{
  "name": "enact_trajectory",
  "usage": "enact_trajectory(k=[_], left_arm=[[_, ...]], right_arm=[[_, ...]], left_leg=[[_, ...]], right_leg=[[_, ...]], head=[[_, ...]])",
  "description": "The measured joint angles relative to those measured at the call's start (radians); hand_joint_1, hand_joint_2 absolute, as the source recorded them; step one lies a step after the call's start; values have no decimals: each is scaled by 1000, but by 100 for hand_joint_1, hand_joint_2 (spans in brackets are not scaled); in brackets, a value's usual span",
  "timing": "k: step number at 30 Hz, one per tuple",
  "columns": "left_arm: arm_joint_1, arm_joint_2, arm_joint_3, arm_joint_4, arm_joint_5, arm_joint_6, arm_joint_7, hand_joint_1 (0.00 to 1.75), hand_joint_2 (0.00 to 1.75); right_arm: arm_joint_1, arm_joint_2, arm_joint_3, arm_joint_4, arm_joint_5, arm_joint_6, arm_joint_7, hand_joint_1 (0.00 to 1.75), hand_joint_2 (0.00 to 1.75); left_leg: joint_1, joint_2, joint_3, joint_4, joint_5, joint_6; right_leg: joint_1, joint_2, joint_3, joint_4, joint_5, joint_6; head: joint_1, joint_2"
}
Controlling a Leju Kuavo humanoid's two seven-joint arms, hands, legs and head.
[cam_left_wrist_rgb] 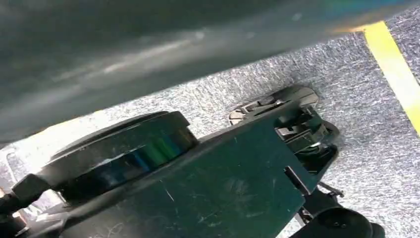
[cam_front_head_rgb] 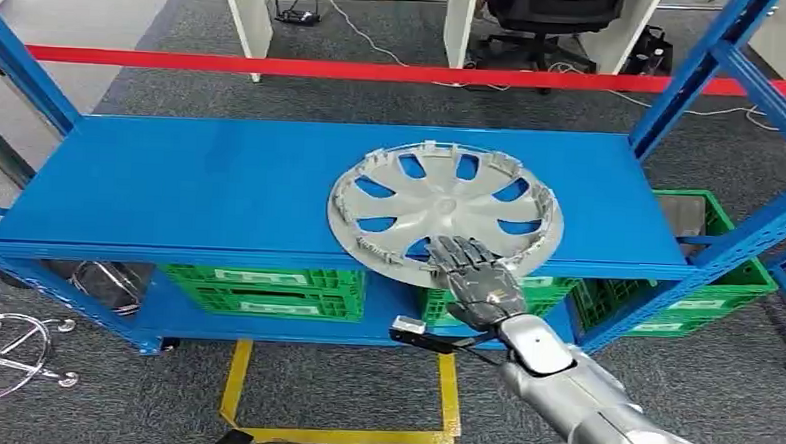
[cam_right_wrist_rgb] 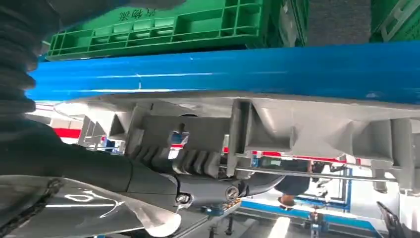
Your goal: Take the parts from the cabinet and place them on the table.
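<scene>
- The right hand (cam_front_head_rgb: 475, 274), dark and metallic on a silver arm, is at the near rim of the wheel cover (cam_front_head_rgb: 446, 208), fingers laid over its face.
- The wheel cover, a round grey plastic disc with curved spokes and a clipped rim, lies flat just beyond the hand on the smooth blue shelf (cam_front_head_rgb: 220, 189).
- Green ribbed plastic crates (cam_front_head_rgb: 266, 289) sit below the hand.
</scene>
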Motion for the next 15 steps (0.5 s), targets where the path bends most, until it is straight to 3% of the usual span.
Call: enact_trajectory(k=[15], left_arm=[[1, 1, -8, 0, 22, 1, -9, 0, 0]], right_arm=[[20, 8, -10, -75, -14, -21, -22, 175, 175]], left_leg=[[0, 0, 0, 0, 0, 0]], right_leg=[[0, 0, 0, 0, 0, 0]], head=[[0, 0]])
